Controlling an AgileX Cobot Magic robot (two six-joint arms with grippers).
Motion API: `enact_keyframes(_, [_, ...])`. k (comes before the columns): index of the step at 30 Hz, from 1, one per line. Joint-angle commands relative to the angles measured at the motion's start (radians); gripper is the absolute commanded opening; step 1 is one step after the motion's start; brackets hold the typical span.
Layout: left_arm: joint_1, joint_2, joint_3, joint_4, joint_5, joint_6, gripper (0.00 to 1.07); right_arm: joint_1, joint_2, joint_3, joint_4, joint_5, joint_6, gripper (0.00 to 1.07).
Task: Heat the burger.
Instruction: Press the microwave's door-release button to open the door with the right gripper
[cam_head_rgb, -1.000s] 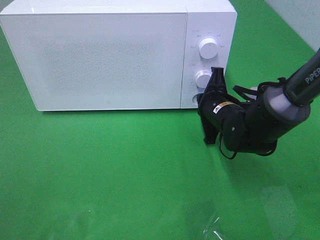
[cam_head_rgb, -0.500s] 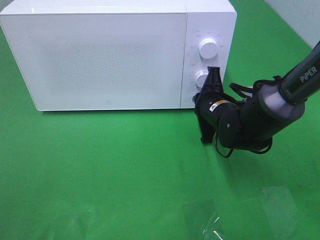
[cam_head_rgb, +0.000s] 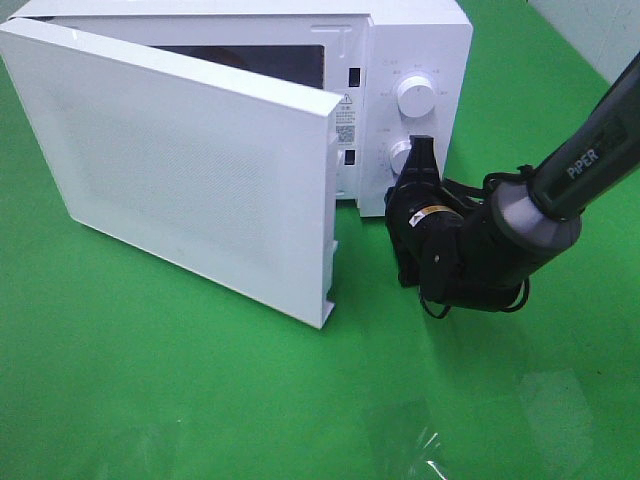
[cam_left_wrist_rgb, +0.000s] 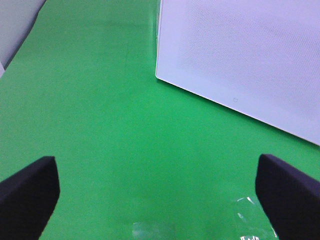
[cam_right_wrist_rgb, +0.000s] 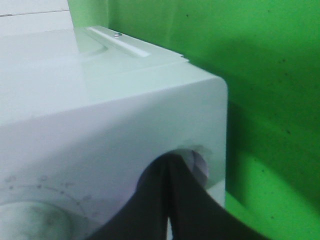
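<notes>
Right claw (cam_head_rgb: 423, 148), jaws pressed together on nothing, touches the round button (cam_right_wrist_rgb: 199, 164) on the microwave (cam_head_rgb: 425, 35) by the lower knob (cam_head_rgb: 403, 158). Its door (cam_head_rgb: 190, 170) stands ajar. Left claw (cam_left_wrist_rgb: 160, 200) gapes empty above the green table (cam_left_wrist_rgb: 100, 125). Burger's place and heading: cannot tell.

The bench (cam_head_rgb: 200, 380) is just one flat bright-green surface, a bit glossy in spots. The only big thing sitting on it is the white microwave (cam_head_rgb: 420, 40), right at the tips of the right jaws. Its door (cam_head_rgb: 180, 170) hangs open over the green on the side away from them. Down between the left jaws there's a clear crinkly patch (cam_left_wrist_rgb: 248, 210) lying on the green. No idea what it is.
</notes>
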Motion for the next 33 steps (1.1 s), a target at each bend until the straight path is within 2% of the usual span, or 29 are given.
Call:
enact_keyframes(1, [0.000, -0.016, 0.003, -0.002, -0.009, 0.001, 1.00, -0.043, 0.010, -0.107, -0.080, -0.236, 0.004, 0.00])
enact_keyframes(17, [0.000, -0.016, 0.003, -0.002, -0.009, 0.001, 1.00, -0.041, -0.022, -0.084, -0.067, -0.075, 0.000, 0.00])
enact_keyframes(33, [0.000, -0.016, 0.003, -0.002, -0.009, 0.001, 1.00, -0.041, -0.182, 0.107, -0.149, 0.271, -0.042, 0.00])
